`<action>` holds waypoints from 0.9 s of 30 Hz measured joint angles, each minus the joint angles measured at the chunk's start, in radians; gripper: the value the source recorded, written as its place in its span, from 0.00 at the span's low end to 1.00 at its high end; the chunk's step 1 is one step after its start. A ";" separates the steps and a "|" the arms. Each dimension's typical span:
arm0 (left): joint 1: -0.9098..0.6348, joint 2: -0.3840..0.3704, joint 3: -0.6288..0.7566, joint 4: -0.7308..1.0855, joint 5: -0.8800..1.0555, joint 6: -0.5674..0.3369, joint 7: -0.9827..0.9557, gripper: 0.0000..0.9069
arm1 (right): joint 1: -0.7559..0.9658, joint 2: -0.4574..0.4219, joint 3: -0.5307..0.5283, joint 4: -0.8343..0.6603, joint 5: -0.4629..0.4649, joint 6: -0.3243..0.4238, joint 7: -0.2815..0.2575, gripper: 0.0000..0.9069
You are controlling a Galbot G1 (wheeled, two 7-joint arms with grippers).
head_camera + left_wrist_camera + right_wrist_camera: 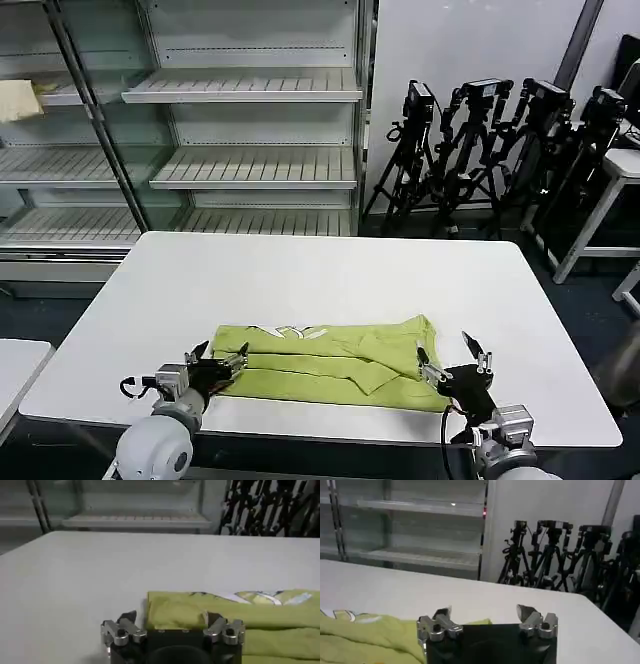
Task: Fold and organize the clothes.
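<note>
From the head, the lime-green shirt (335, 362) lies as a folded band near the front edge of the white table (330, 275), its long axis running left to right; the left gripper (219, 358) brackets its left end, the right gripper (452, 362) its right end, both spread open and empty. The left wrist view adds one finger (216, 625) over the fabric; the right wrist view shows the shirt (365, 632) reaching one finger (437, 622), with tripods (547, 555) behind.

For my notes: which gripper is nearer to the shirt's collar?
Right. The right gripper sits at the shirt end near the collar; the left gripper is at the opposite end.
</note>
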 measured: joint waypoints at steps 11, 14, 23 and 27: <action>-0.010 -0.021 0.019 0.020 -0.001 -0.001 -0.048 0.01 | -0.026 0.004 0.016 0.006 -0.008 0.020 -0.005 1.00; -0.005 -0.024 0.025 0.018 0.005 -0.001 -0.055 0.01 | -0.027 0.004 0.017 0.010 -0.009 0.023 -0.006 1.00; 0.001 -0.027 0.043 0.011 0.026 0.001 -0.054 0.01 | -0.032 0.004 0.020 0.010 -0.010 0.034 -0.008 1.00; -0.005 -0.024 0.043 0.006 0.052 0.006 -0.045 0.01 | -0.031 0.001 0.017 0.008 -0.010 0.039 -0.008 1.00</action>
